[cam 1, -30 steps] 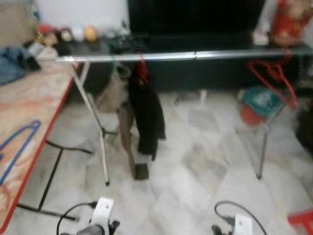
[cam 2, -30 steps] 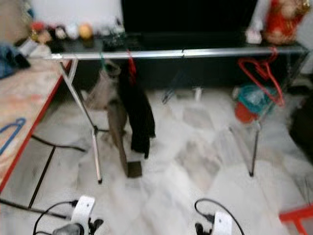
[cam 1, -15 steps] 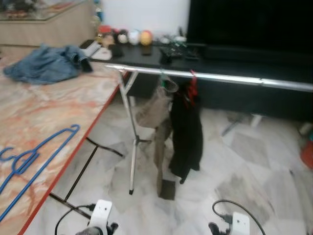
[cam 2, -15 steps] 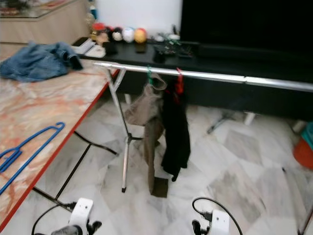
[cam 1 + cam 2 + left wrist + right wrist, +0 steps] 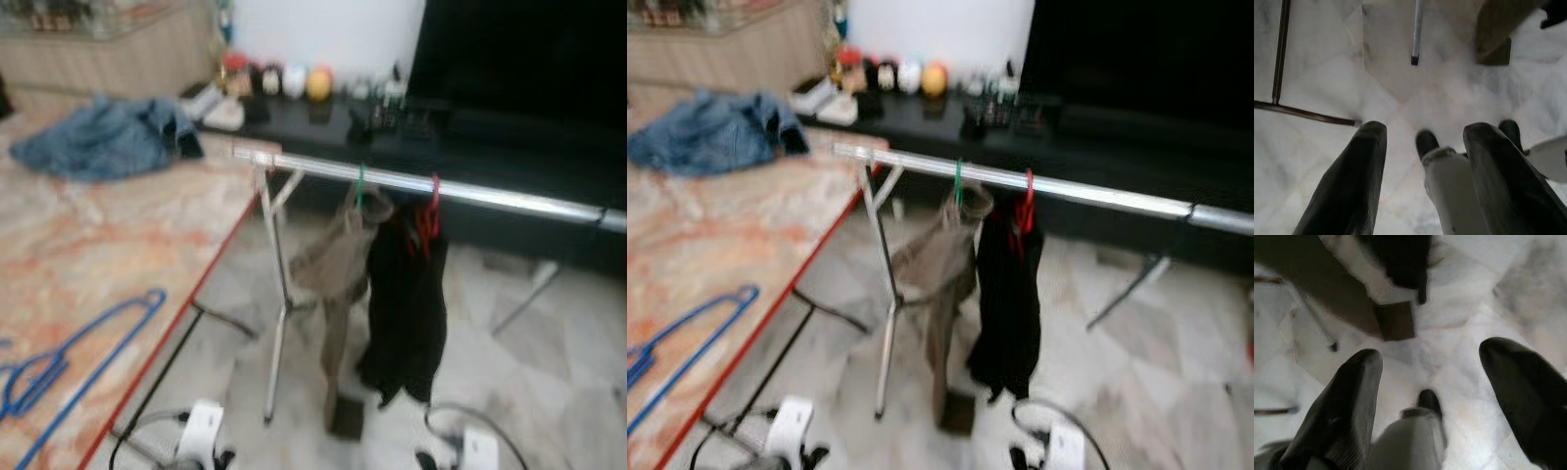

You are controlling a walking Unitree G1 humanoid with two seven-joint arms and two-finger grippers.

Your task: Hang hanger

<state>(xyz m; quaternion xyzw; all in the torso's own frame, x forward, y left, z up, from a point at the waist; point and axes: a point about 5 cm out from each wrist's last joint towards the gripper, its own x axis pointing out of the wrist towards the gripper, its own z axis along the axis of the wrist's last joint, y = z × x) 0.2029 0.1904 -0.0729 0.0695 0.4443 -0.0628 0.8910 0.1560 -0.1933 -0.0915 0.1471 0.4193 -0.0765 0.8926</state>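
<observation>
A blue hanger (image 5: 73, 357) lies on the marble-patterned table (image 5: 118, 255) at my left, near its red front edge. A silver clothes rail (image 5: 441, 189) runs across the middle. A brown garment (image 5: 338, 274) on a green hanger and a black garment (image 5: 407, 304) on a red hanger hang from it. Both arms hang low at the bottom of the eye views. My left gripper (image 5: 1422, 142) is open over the floor with nothing between its fingers. My right gripper (image 5: 1437, 367) is also open and holds nothing.
A blue denim garment (image 5: 108, 137) lies at the table's far end. A dark cabinet (image 5: 470, 137) with small toys (image 5: 294, 80) and a black screen stands behind the rail. The rail's leg (image 5: 277, 323) and the table's black frame (image 5: 162, 362) stand on the marble floor (image 5: 549, 352).
The camera has kept swinging left and moved closer; the rail and hung garments shifted right in the picture. Both arms stay hanging, grippers open.
</observation>
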